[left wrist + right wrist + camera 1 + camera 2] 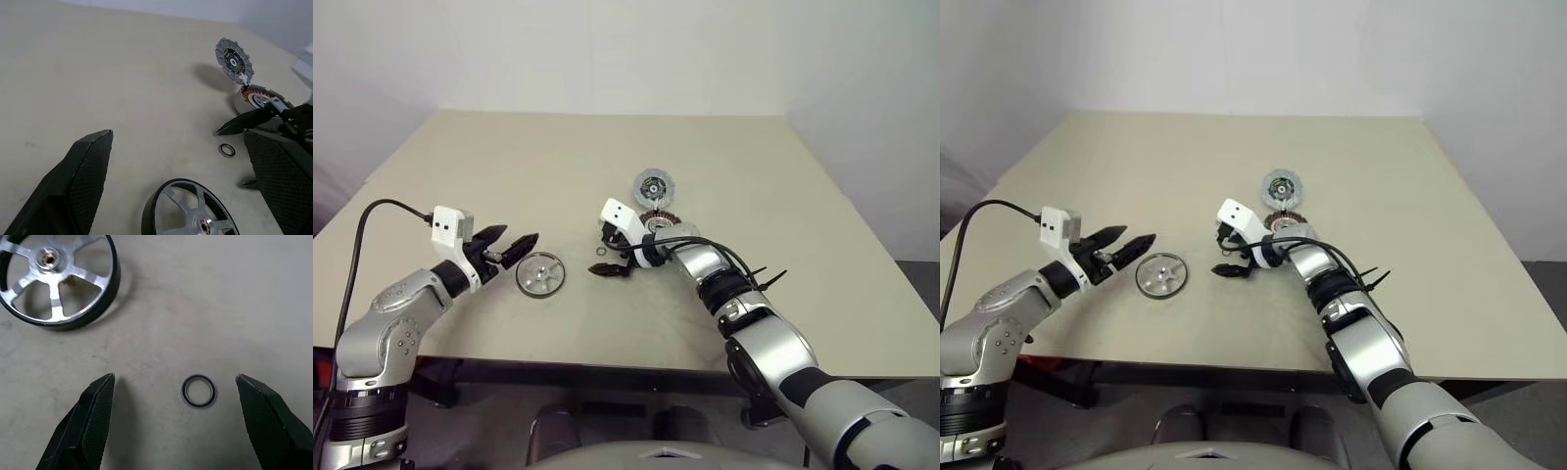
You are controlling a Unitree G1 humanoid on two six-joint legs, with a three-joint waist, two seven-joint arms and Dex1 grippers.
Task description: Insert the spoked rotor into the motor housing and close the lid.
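Observation:
The spoked rotor (539, 275) lies flat on the table, a light-grey disc with a small hub. My left gripper (522, 233) hovers open just left of it, and the rotor (188, 211) sits low between that gripper's fingers in the left wrist view. The motor housing (663, 219), with copper windings, sits right of centre, partly hidden by my right forearm. The lid (653, 185) stands tilted up at the housing's far edge, dark-centred face showing. My right gripper (605, 251) is open and points left, its fingers straddling a small ring (199, 391) on the table.
The beige table (509, 166) has bare surface at the back and left. Its front edge (607, 364) runs just below the rotor. A black cable (372, 220) trails from my left wrist. The rotor (56, 281) lies a short way to the left of my right gripper.

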